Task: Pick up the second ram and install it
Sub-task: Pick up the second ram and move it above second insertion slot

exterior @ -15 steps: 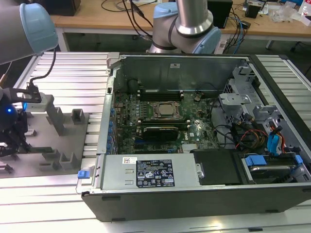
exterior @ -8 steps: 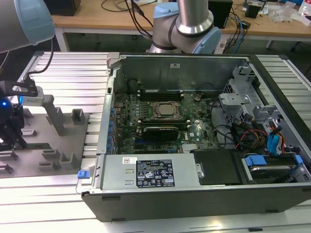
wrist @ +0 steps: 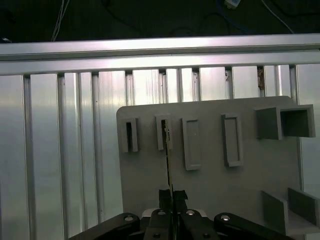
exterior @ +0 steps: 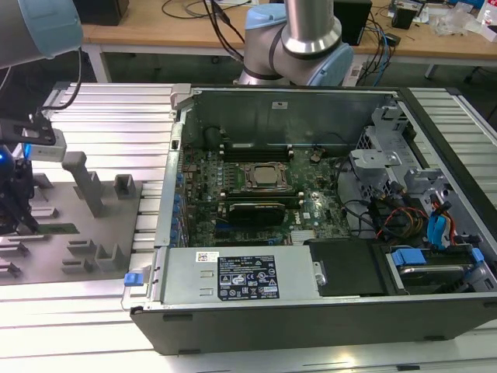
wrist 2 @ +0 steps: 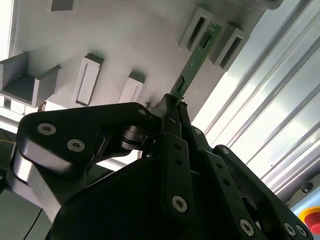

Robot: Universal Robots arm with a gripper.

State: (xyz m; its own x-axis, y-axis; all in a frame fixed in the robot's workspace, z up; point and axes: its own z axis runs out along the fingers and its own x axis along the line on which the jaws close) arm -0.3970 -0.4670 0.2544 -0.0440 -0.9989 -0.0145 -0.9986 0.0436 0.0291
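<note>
Hand (wrist 2: 173,106) closed, pinching second ram (wrist 2: 196,56) by its near end.
Stick stands on edge, far end between slotted blocks (wrist 2: 196,26) of the fixture plate (wrist 2: 135,45), likely leaving both flat faces free for the pinch.

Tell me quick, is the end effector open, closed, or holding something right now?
End effector: closed on the second ram, at the grey fixture plate.

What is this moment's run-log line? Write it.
gripper: shut on long flat green circuit-board ram stick | stick location: on edge between slot blocks of grey plastic fixture plate | install: not yet done
</note>
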